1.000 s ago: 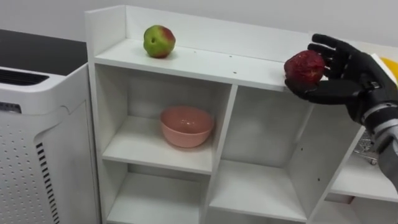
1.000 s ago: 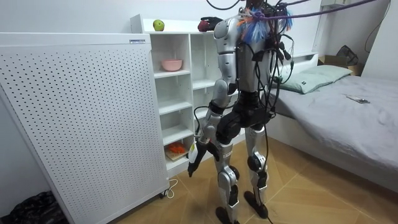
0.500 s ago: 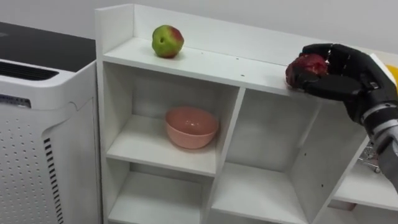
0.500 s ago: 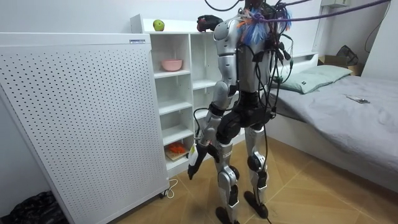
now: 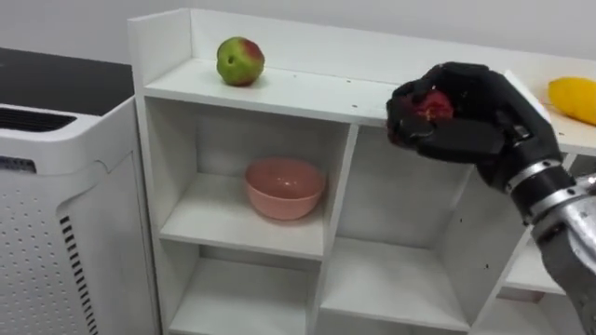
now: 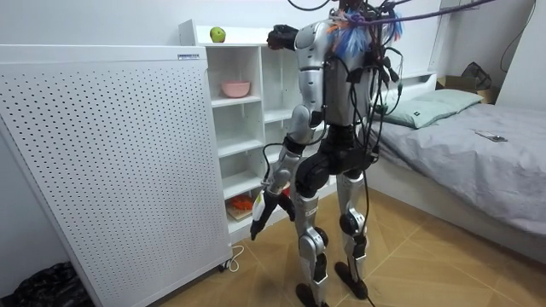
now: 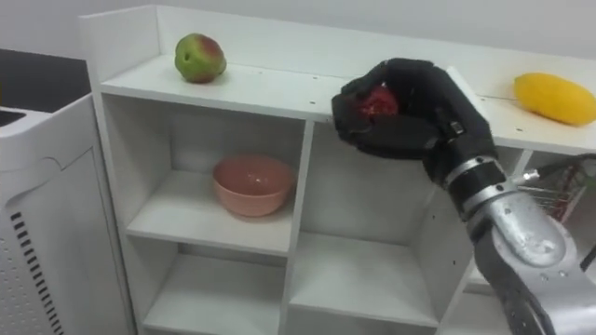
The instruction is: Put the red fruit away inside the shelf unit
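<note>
We see our black right hand (image 5: 486,119) at centre right, fingers curled tightly round the dark red round fruit (image 5: 431,104). It peeks out between fingers and thumb, at the white wooden closet's (image 5: 279,93) top shelf edge. Our left hand (image 6: 260,220) hangs low.

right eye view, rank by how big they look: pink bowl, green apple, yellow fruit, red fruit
1. pink bowl
2. yellow fruit, nearly as wide
3. green apple
Unranked: red fruit, mostly covered by the right hand and nearer the camera.
</note>
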